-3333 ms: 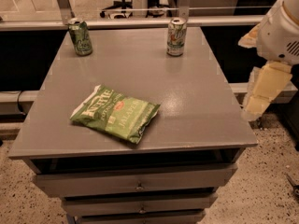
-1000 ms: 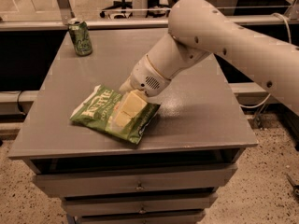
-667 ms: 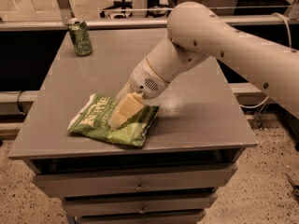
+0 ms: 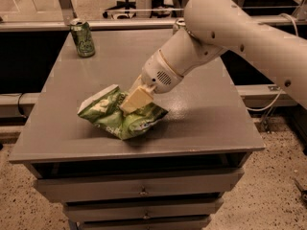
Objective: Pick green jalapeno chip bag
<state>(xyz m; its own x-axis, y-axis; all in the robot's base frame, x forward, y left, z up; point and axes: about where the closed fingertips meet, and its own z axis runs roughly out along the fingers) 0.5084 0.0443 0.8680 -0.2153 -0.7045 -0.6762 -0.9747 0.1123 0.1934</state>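
Observation:
The green jalapeno chip bag (image 4: 108,118) hangs crumpled from my gripper just above the front left part of the grey table (image 4: 206,123), its left end bunched and raised. My gripper (image 4: 130,102), with cream fingers, comes down from the upper right and grips the middle of the bag. It is shut on the bag's bunched foil. The white arm (image 4: 225,28) reaches in from the right across the table's back half.
A dark green drink can (image 4: 82,38) stands at the table's back left corner. A second can at the back middle is almost hidden behind the arm. Drawers (image 4: 144,190) sit under the table top. A speckled floor lies to the right.
The arm came in from the right and set the gripper on the bag. The bag, flat before, is now bunched up and pulled together around the fingers.

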